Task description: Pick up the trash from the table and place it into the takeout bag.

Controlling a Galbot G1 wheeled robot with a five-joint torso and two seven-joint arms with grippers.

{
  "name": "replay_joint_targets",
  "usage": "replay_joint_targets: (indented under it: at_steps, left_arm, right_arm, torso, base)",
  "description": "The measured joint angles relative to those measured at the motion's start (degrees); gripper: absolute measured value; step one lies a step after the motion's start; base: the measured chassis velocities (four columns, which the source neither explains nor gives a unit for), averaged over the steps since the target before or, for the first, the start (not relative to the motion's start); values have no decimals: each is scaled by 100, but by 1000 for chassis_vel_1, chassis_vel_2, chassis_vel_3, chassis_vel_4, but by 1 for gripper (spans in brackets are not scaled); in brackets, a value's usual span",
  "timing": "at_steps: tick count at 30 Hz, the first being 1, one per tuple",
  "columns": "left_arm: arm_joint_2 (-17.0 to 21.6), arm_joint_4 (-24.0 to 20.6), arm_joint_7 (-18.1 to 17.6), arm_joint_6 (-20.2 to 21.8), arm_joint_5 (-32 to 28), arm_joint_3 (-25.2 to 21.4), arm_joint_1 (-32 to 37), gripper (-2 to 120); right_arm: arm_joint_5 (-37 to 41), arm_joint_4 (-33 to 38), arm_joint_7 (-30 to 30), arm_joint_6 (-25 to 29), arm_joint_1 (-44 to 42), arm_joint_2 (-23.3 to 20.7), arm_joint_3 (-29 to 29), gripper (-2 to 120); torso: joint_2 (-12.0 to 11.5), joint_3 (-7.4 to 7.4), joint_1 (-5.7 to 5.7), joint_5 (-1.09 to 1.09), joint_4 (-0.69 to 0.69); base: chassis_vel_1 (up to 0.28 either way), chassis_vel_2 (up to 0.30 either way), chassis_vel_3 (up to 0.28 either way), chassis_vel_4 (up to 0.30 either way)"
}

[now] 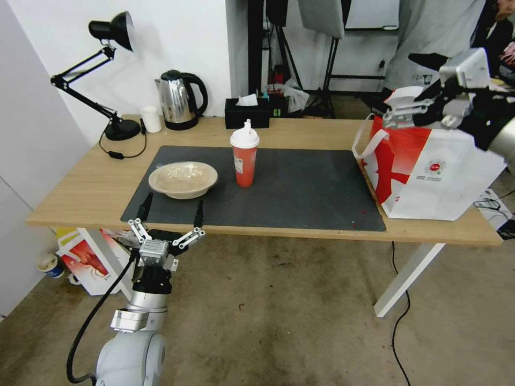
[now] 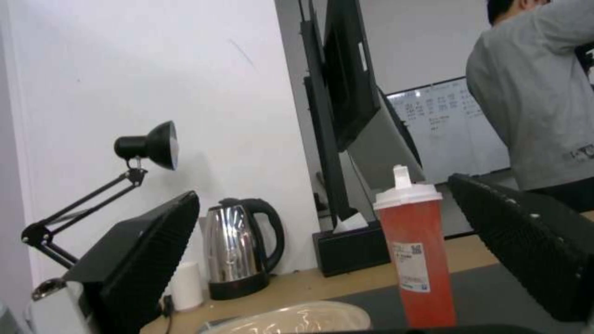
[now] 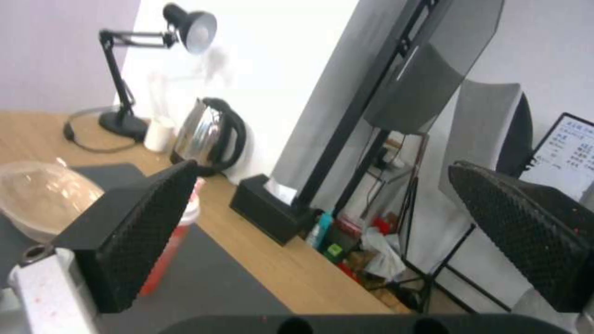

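Spanning the scene, the long light-wood table on white legs (image 1: 80, 187) carries a large dark grey rectangular mat (image 1: 300, 187) across its middle. At the table's right end stands the large white-and-red boxy takeout bag with white strap handles and a small round logo (image 1: 429, 171), upright, just beside the mat's right edge. Above the bag's open top hangs the right gripper (image 1: 399, 115), its black ribbed fingers (image 3: 133, 232) set wide apart and holding nothing. Off the table's near edge, the left gripper (image 1: 171, 212) points toward the mat, fingers likewise spread with nothing between them; in the left wrist view the cup appears between its two pads (image 2: 148, 250). A shallow beige round bowl (image 1: 183, 179) sits on the mat's left part, directly beyond the left gripper. Near the mat's centre stands a tall red cup with a white lid (image 1: 244, 155), upright and apart from the bowl. Along the far edge are a black desk lamp (image 1: 107, 80), a steel kettle (image 1: 179, 99), a black tissue box (image 1: 247, 112) and a small white cup (image 1: 151, 119).
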Motion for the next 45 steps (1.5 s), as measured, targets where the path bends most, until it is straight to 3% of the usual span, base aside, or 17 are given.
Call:
replay_joint_targets:
  at_steps: [1, 5, 9, 11, 13, 17, 26, 29, 33, 37, 42, 45]
  left_arm:
    - [0, 0, 0, 0, 0, 0, 0, 100]
    - [-4, 81, -1, -11, -2, 34, -23, 100]
    - [-3, 122, -2, -15, -4, 55, -51, 100]
    - [-1, 164, -3, -20, -18, 58, -85, 100]
    - [-4, 170, -3, -24, -22, 56, -91, 100]
    - [-3, 205, -4, -35, -98, 34, -127, 100]
    - [-1, 206, -4, -35, -115, 34, -142, 100]
    - [-1, 206, -5, -34, -122, 33, -150, 100]
    - [-1, 206, -6, -34, -130, 33, -150, 100]
    - [-1, 202, -9, -35, -185, -17, -139, 100]
    - [-1, 165, -9, -34, -194, -34, -145, 100]
    - [-2, 157, -9, -33, -199, -72, -116, 100]
  right_arm:
    - [0, 0, 0, 0, 0, 0, 0, 100]
    - [-227, 599, 177, 82, 188, 768, -321, 100]
    - [-398, 809, 194, 152, 221, 1097, -449, 100]
    - [-670, 878, 240, 301, 335, 1617, -765, 100]
    - [-715, 878, 251, 327, 357, 1702, -823, 100]
    - [-1657, 859, 253, 736, 694, 2781, -1822, 100]
    - [-2199, 848, 215, 884, 868, 3275, -2408, 100]
    - [-2785, 838, 232, 1078, 1060, 3796, -3060, 100]
    - [-3159, 833, 320, 1222, 1153, 4071, -3456, 100]
    - [-4593, 824, 718, 1786, 1208, 5217, -4796, 100]
    - [-5144, 820, 927, 2020, 1108, 5553, -5182, 100]
    - [-5783, 640, 1368, 2251, 988, 5858, -5573, 100]
  torso:
    - [0, 0, 0, 0, 0]
    - [0, 0, 0, -1, -1]
    - [0, -1, 0, 0, 0]
    - [0, -1, 0, 0, -1]
    - [0, -1, 0, 0, 0]
    - [0, 0, 0, 1, -1]
    - [0, 0, 0, -1, -1]
    - [1, 0, 0, -3, 0]
    - [0, 0, 0, -2, 0]
    - [0, 0, 0, -1, -1]
    - [0, 0, 0, -1, 0]
    - [0, 0, 0, 0, 0]
  base:
    - [0, 0, 0, 0]
    - [0, 0, 0, 0]
    - [0, 0, 0, 0]
    - [0, 0, 0, 0]
    - [0, 0, 0, 0]
    - [0, 0, 0, 0]
    - [0, 0, 0, 0]
    - [0, 0, 0, 0]
    - [0, 0, 0, 0]
    - [0, 0, 0, 0]
    - [0, 0, 0, 0]
    - [0, 0, 0, 0]
